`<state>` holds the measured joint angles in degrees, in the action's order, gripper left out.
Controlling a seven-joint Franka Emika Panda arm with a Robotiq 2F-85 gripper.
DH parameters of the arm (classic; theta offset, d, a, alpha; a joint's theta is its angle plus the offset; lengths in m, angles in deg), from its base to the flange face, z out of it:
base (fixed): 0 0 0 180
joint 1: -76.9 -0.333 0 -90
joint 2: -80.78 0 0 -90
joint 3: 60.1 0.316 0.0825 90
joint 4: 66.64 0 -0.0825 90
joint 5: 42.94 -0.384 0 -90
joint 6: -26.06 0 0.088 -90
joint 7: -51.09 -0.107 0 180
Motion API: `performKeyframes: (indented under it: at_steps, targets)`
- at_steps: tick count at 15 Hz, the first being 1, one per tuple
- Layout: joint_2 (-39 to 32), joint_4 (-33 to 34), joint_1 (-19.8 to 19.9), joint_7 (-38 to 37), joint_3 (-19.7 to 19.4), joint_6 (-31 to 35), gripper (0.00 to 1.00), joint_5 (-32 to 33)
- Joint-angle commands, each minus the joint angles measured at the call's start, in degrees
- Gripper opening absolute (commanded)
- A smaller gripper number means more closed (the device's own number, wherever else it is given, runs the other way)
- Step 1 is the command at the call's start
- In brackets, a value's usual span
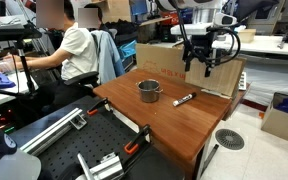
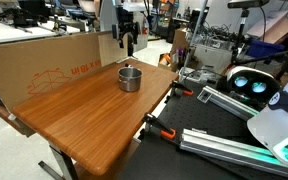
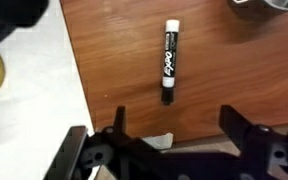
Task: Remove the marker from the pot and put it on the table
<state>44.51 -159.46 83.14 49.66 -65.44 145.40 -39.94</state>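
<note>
- We see the marker [image 3: 170,62] lying flat on the table [image 3: 114,60] in the wrist view. It runs along the 12-to-6 line, with its white end at 12 o'clock.
- The gripper [image 3: 174,130] hangs above the wood with its fingers [image 3: 119,122] spread wide and nothing between them. The marker lies at 12 o'clock from them.
- In an exterior view the marker [image 1: 184,99] rests on the table [image 1: 174,125], near the pot [image 1: 148,90] at about its 4 o'clock and apart from it.
- There the gripper [image 1: 200,66] hovers at 1 o'clock from the marker, clear of the table top.
- In an exterior view we find the pot [image 2: 130,78] upright on the table [image 2: 94,120], with the gripper [image 2: 129,45] at its 12 o'clock.
- A cardboard box [image 1: 159,55] stands along the table's far edge.
</note>
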Motion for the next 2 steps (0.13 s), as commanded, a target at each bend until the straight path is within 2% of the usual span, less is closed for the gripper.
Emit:
performKeyframes:
  at_steps: [1,2]
  targets:
    - [-0.1,0.2,0.0,0.0,0.0,-0.2,1.0,0.0]
    - [-0.1,0.2,0.0,0.0,0.0,-0.2,1.0,0.0]
